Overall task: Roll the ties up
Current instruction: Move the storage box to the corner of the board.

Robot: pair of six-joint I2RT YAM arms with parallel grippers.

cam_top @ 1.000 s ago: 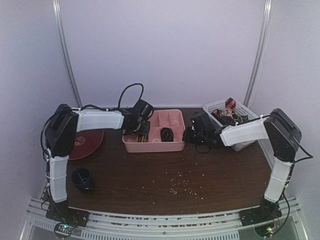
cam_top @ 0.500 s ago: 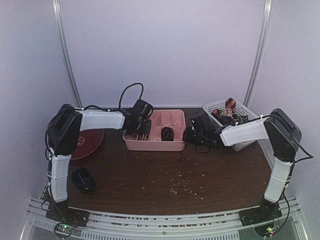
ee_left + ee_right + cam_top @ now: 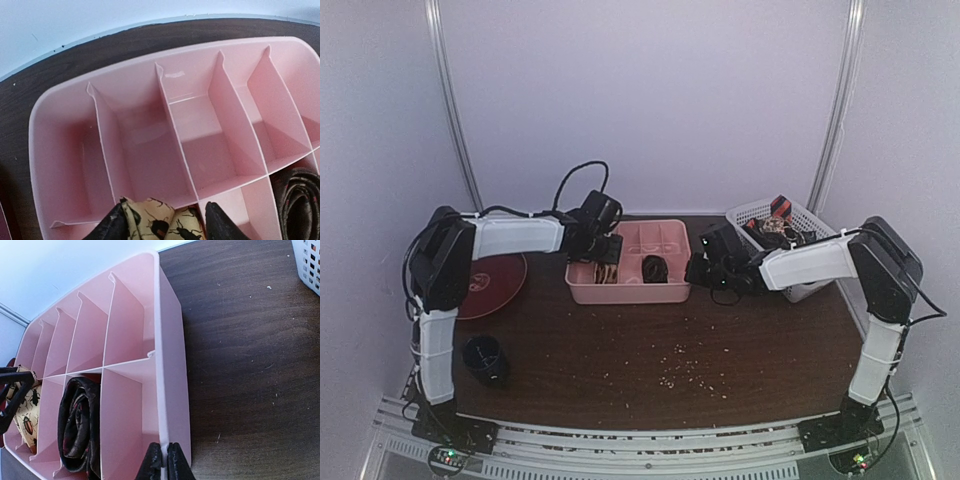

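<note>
The left claw (image 3: 165,226) pinches a tan tie (image 3: 150,220) printed with dark beetles, one finger pressed to each side of the fabric. It is at the near row of compartments in a pink divided tray (image 3: 60,160), whose empty compartments lie ahead of this claw. To the claw's right, beyond an empty compartment, sits a dark rolled tie (image 3: 300,200). The right claw (image 3: 162,460) is pressed together on the tray's outer wall, with the rolled tie just to its left. Ahead and to the right of that claw, on the brown bench (image 3: 240,365), stands a white basket (image 3: 307,262) holding more ties (image 3: 778,225).
</note>
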